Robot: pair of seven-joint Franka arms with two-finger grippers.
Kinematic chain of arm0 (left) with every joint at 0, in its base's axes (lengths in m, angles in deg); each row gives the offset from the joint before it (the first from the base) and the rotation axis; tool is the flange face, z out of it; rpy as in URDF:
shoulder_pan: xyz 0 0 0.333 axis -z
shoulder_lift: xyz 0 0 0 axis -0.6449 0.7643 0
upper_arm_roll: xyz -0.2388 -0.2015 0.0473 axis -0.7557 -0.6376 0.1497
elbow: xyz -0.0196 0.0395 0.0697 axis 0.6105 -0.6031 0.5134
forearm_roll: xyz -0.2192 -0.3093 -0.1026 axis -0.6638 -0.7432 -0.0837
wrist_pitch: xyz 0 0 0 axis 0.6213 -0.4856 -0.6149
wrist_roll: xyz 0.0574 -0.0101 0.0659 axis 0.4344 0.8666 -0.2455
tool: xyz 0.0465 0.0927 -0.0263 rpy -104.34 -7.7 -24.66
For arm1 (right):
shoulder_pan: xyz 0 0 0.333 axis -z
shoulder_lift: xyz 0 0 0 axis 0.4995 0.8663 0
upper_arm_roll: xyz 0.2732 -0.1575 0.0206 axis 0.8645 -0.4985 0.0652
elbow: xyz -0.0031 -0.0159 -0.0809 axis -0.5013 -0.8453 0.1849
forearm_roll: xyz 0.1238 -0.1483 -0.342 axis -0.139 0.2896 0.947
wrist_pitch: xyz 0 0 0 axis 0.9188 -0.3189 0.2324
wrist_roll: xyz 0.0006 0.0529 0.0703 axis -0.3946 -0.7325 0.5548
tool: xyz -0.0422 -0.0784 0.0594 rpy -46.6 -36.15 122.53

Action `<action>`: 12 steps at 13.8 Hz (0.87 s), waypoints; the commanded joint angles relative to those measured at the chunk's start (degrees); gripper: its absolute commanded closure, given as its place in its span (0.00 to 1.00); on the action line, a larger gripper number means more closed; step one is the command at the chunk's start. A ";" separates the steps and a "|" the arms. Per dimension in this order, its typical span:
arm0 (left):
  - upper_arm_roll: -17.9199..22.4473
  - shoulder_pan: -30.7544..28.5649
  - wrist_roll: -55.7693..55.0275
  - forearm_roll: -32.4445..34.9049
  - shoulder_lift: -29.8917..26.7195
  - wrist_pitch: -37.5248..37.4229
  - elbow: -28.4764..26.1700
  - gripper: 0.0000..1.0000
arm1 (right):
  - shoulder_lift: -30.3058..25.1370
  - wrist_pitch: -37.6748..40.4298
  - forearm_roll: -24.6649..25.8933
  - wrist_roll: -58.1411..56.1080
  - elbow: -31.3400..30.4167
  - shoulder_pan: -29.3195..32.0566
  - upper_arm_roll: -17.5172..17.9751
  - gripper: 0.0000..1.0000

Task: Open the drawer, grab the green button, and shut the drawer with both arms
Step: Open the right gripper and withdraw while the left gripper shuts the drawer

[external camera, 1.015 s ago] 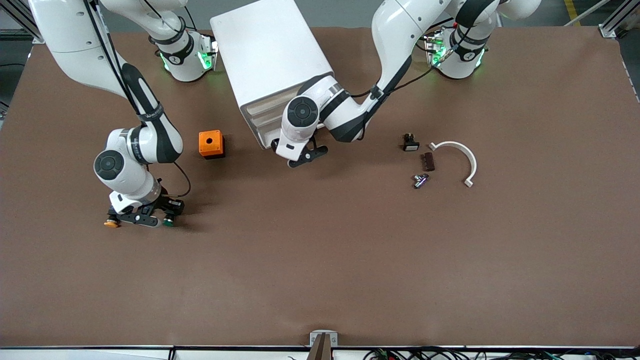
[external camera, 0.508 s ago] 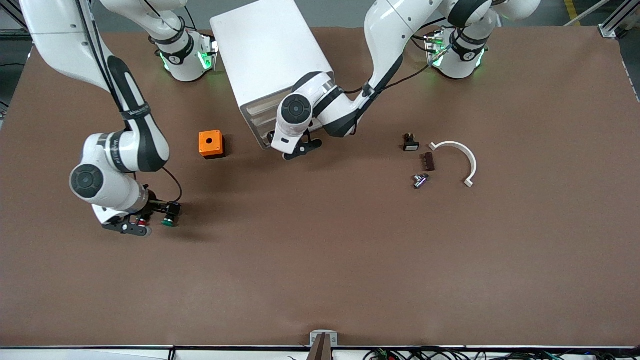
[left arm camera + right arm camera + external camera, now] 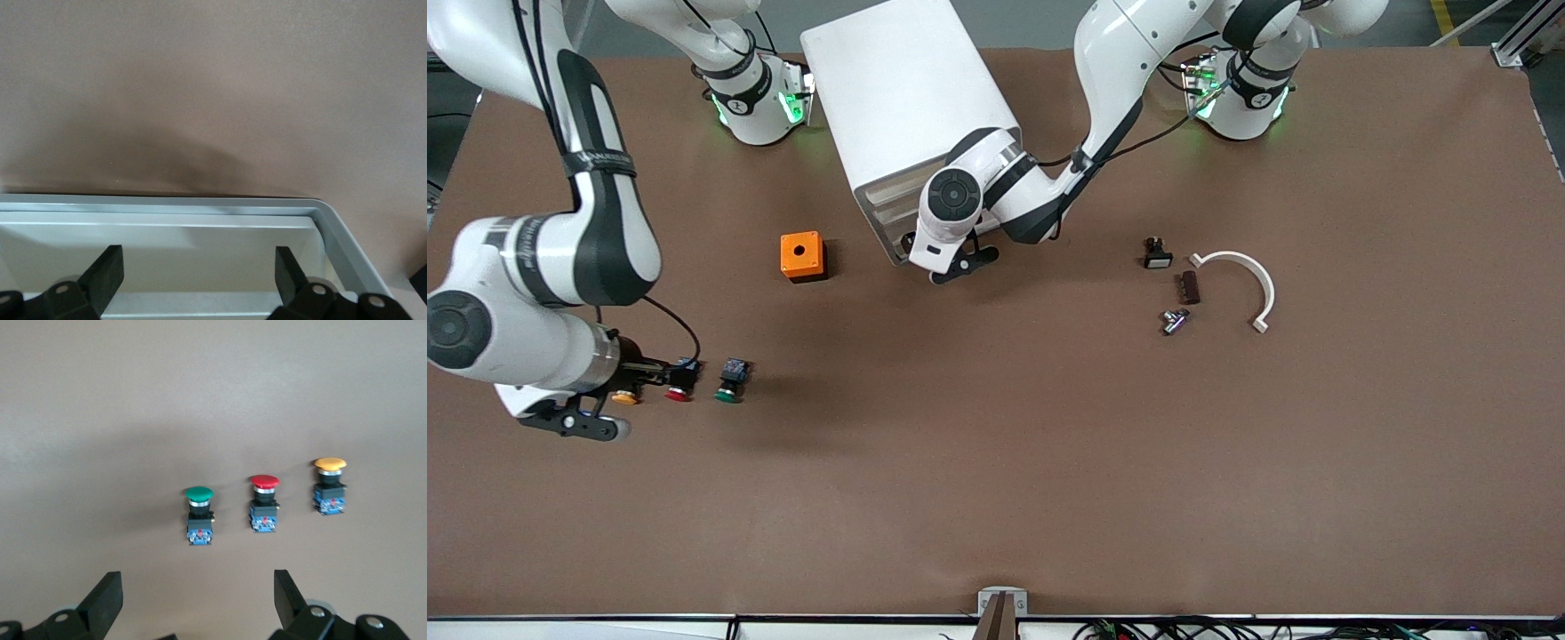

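The green-capped button stands on the table beside a red-capped one and an orange-capped one. In the right wrist view the green button stands apart from my right gripper, which is open and empty. In the front view the right gripper hangs over the table by the orange-capped button. My left gripper is at the foot of the white cabinet, open, with its fingers over the lower drawer's front. The drawer is still shut.
An orange box stands beside the cabinet toward the right arm's end. Toward the left arm's end lie a small black part, a brown piece, a metal piece and a white curved piece.
My right gripper has risen and moved off the buttons toward the right arm's end, uncovering all three. My left gripper moved in toward the cabinet, then stayed still.
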 commanded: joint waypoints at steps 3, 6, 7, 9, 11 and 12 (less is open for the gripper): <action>0.97 -1.95 0.40 -0.31 -2.61 0.27 0.32 0.00 | 0.14 12.36 0.00 -7.26 8.33 2.29 0.25 0.00; 0.97 -5.73 0.31 0.22 -4.28 0.27 0.40 0.00 | -5.20 19.49 0.69 -7.70 10.19 3.61 0.25 0.00; 0.97 -7.30 0.31 0.22 -5.33 0.27 0.40 0.00 | -7.66 21.51 0.78 -7.79 9.84 3.70 0.25 0.00; 0.97 -9.77 0.23 0.48 -6.83 0.27 0.40 0.00 | -10.58 23.90 0.70 -7.79 9.66 4.14 0.25 0.00; 0.97 -12.75 0.23 0.57 -7.80 0.27 0.32 0.00 | -14.43 24.43 0.70 -7.88 6.61 4.23 0.25 0.00; 0.97 -14.16 0.14 0.57 -8.41 0.27 0.32 0.00 | -17.33 24.08 0.70 -7.88 3.28 4.14 0.25 0.00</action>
